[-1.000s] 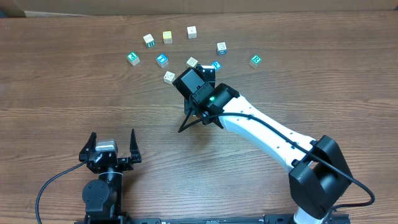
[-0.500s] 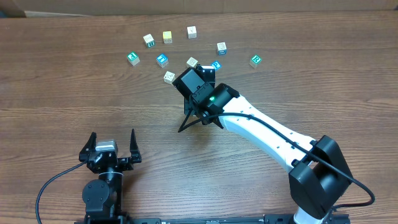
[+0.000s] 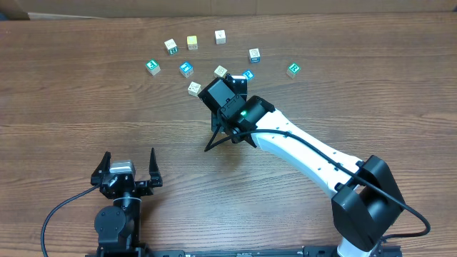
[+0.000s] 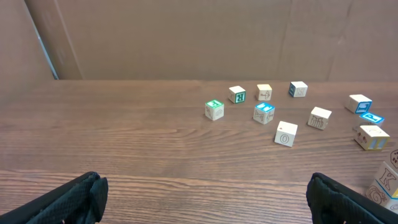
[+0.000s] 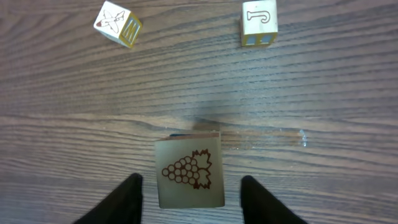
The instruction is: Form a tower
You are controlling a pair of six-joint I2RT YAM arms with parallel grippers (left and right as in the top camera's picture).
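Right claw (image 5: 191, 179) straddles tower (image 5: 186, 167), not touching; only top face visible.

Light: bright, even, from above | shadows: short, soft under loose cubes (image 4: 286, 134) | focus: table (image 5: 323, 81) grain crisp, left wrist view's bottom corners sharp

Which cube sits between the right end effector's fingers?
The grape cube, its grape-bunch face up, between the open fingers of the right end effector, touching neither. The J cube and W cube lie well beyond it.
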